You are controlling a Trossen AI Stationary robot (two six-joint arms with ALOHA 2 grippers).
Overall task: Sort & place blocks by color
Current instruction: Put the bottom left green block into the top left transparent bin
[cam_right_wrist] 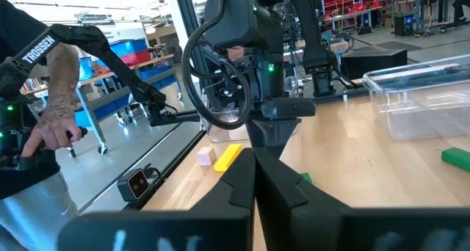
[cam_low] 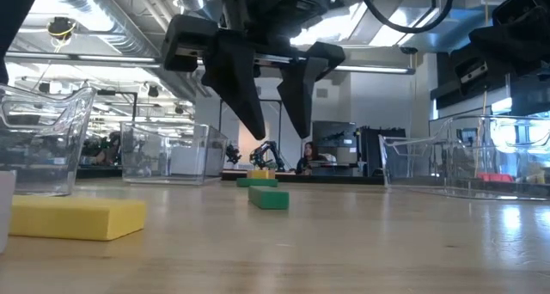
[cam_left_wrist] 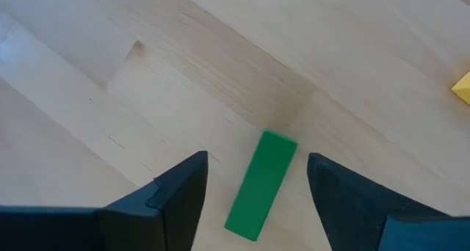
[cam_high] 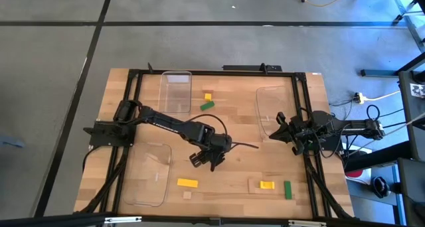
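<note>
My left hand [cam_left_wrist: 253, 199], fingers apart, hovers over a small bright green rectangular brick [cam_left_wrist: 261, 183]; every visible block lies unsorted beside it on the wooden tabletop [cam_high: 239, 167].

The left hand [cam_high: 204, 162] hides its green block [cam_left_wrist: 261, 183] from above; the wrist frame crops a yellow block [cam_left_wrist: 463, 88].

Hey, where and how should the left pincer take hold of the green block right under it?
Grip the green block across its two long sides, near the middle, coming straight down from above. It lies flat on the table, and the open left pincer already straddles its narrow width.
</note>
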